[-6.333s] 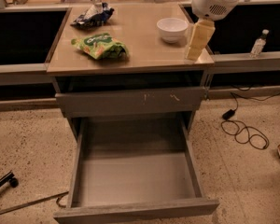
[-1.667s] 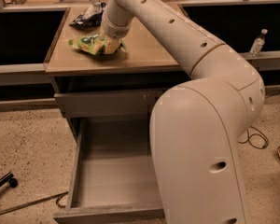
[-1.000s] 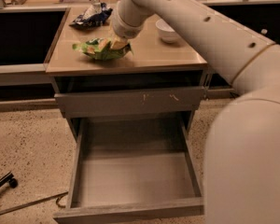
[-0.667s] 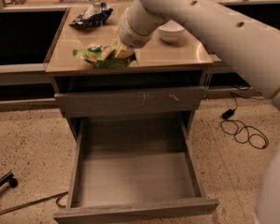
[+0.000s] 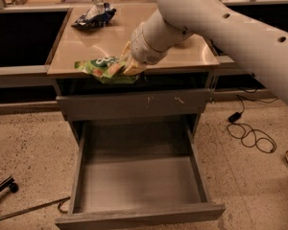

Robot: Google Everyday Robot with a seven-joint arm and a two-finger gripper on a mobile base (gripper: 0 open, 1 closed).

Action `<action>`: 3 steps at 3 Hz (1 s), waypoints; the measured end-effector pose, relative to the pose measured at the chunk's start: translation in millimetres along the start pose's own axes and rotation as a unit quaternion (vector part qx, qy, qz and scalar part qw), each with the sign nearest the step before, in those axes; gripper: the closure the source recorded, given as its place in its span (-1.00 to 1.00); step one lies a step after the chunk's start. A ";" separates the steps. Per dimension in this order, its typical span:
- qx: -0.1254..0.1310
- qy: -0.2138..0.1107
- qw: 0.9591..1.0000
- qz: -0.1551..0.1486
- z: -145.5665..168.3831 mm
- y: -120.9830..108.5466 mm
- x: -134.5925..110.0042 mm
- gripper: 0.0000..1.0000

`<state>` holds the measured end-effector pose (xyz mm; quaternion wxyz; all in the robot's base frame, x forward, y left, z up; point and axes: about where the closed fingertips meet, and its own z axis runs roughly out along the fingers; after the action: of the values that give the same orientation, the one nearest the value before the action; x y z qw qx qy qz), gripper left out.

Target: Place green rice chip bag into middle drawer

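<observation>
The green rice chip bag [image 5: 102,68] is held in the air over the counter's front edge, above the shut scratched drawer front [image 5: 134,104]. My gripper [image 5: 126,67] is shut on the bag's right end, coming in from the upper right on the white arm [image 5: 216,18]. The middle drawer [image 5: 139,176] stands pulled wide open below, its grey inside bare.
A dark blue and silver snack bag [image 5: 93,14] lies at the back left of the tan counter [image 5: 86,47]. A black cable [image 5: 249,133] lies on the floor at right. A metal rod and wheel [image 5: 9,195] lie at lower left.
My gripper took hold of the green bag on the counter, lifted it and carried it toward the front edge. The arm has swung right, uncovering the drawer.
</observation>
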<state>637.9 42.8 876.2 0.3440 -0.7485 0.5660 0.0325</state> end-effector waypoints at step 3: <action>0.062 -0.053 0.993 0.079 -55.9 38.0 -16.0 1.00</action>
<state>580.1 20.4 907.6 0.4159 -0.6757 0.6053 0.0641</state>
